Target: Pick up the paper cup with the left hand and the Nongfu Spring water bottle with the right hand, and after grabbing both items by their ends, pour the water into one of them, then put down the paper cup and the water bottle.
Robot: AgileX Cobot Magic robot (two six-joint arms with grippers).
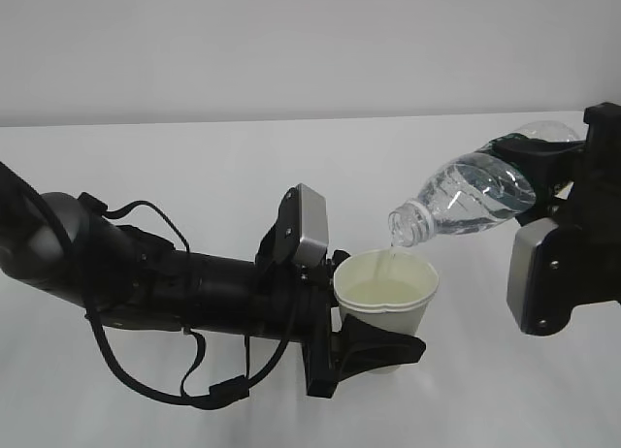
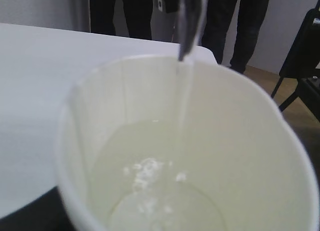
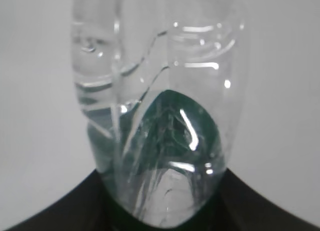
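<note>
The cream-white paper cup [image 1: 386, 293] stands upright in my left gripper [image 1: 374, 343], whose black fingers are shut around its lower half. Its inside [image 2: 190, 156] fills the left wrist view, partly full of water [image 2: 150, 191]. My right gripper [image 1: 553, 167] is shut on the base end of the Nongfu Spring water bottle [image 1: 471, 196], which is tilted with its open neck down to the left, just above the cup's rim. A thin stream of water [image 2: 184, 98] falls from the neck into the cup. The clear bottle [image 3: 160, 106] with its green label fills the right wrist view.
A white table [image 1: 194, 157] lies under both arms. In the left wrist view, people's dark legs [image 2: 125, 13] stand beyond the table's far edge, and a black chair frame [image 2: 302, 61] is at the right.
</note>
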